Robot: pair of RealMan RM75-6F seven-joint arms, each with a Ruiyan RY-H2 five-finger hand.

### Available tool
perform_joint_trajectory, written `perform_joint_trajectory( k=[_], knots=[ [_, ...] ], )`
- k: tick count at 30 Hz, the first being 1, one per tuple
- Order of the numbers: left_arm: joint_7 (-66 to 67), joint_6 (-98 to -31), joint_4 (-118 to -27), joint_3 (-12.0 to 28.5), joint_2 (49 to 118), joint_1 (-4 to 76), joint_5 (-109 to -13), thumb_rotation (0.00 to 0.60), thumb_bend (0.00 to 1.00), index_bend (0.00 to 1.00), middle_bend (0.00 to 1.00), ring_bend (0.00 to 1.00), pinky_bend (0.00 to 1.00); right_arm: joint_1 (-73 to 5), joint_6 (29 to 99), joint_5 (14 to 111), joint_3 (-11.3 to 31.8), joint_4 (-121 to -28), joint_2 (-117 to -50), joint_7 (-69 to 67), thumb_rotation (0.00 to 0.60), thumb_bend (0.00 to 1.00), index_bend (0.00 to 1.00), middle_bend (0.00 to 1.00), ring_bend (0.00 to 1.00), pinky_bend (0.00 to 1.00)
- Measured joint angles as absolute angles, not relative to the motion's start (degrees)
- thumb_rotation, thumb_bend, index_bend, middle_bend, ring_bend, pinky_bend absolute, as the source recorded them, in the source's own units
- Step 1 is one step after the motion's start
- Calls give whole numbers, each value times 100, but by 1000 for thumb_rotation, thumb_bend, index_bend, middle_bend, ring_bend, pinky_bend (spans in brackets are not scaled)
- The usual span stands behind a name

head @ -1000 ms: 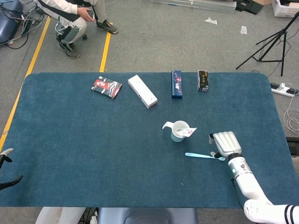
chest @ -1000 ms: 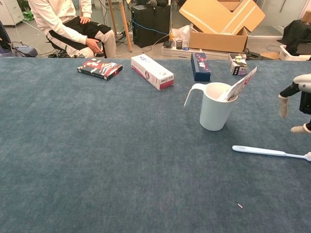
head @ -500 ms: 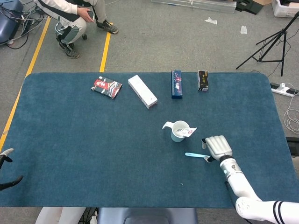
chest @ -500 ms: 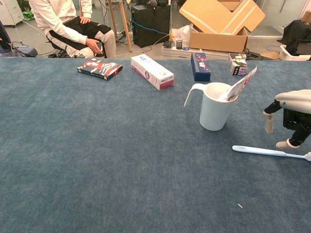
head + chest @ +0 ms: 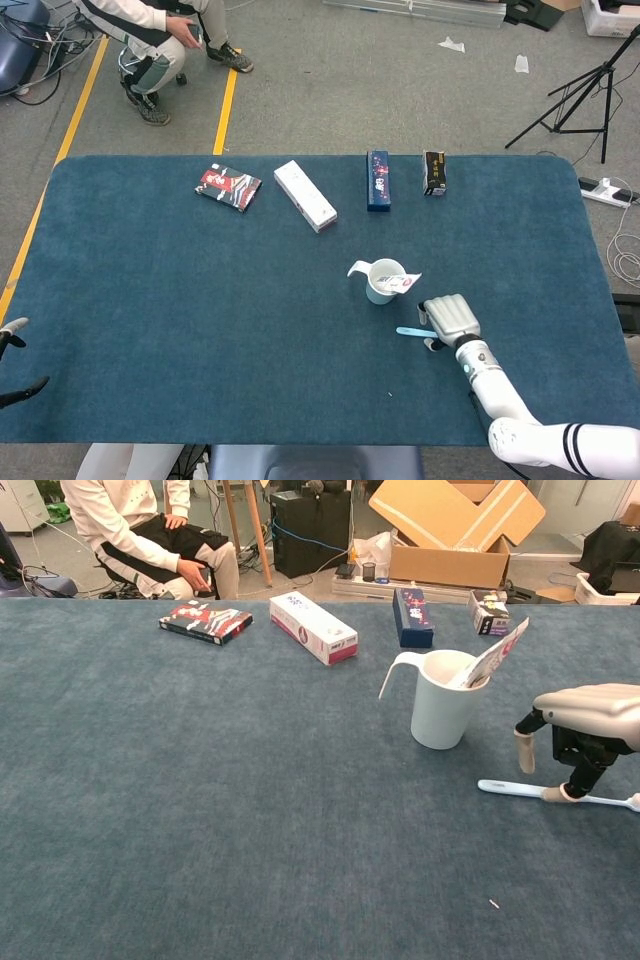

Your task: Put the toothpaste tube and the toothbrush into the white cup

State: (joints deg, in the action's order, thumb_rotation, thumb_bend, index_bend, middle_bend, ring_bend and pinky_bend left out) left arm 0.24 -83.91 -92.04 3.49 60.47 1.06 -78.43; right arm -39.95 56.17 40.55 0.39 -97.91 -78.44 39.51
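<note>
The blue table point(image 5: 200, 330) carries the white cup point(image 5: 441, 712), in which the toothpaste tube point(image 5: 492, 656) is seen leaning. Just right of the cup, the toothbrush point(image 5: 515, 789) lies flat, touched by the right hand point(image 5: 585, 725) with fingers spread downward, nothing gripped.

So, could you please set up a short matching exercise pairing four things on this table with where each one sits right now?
Things:
1. toothpaste tube
2. toothbrush
3. white cup
4. right hand

Places:
A. lying flat on the blue cloth, to the right of the cup
B. standing upright near the middle of the table
C. poking out of the cup's rim
D. poised over the toothbrush, fingers pointing down

Pairs: 1-C, 2-A, 3-B, 4-D
</note>
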Motion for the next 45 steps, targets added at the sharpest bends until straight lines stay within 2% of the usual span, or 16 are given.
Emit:
perform_joint_trajectory(
  k=[33,45],
  knots=[
    [-17,-8466,-9270,335,5997,69,-7896,600,0,218,405,245,251,-4281,5558,3780,-60,-9411,-8290,4124,600,208,526,1000,1000,1000],
    [-34,-8481,-9274,343,5987,62,-7891,600,0,217,405,246,251,-4344,5548,3717,-95,-9326,-8373,4154,600,315,568,1000,1000,1000]
  ],
)
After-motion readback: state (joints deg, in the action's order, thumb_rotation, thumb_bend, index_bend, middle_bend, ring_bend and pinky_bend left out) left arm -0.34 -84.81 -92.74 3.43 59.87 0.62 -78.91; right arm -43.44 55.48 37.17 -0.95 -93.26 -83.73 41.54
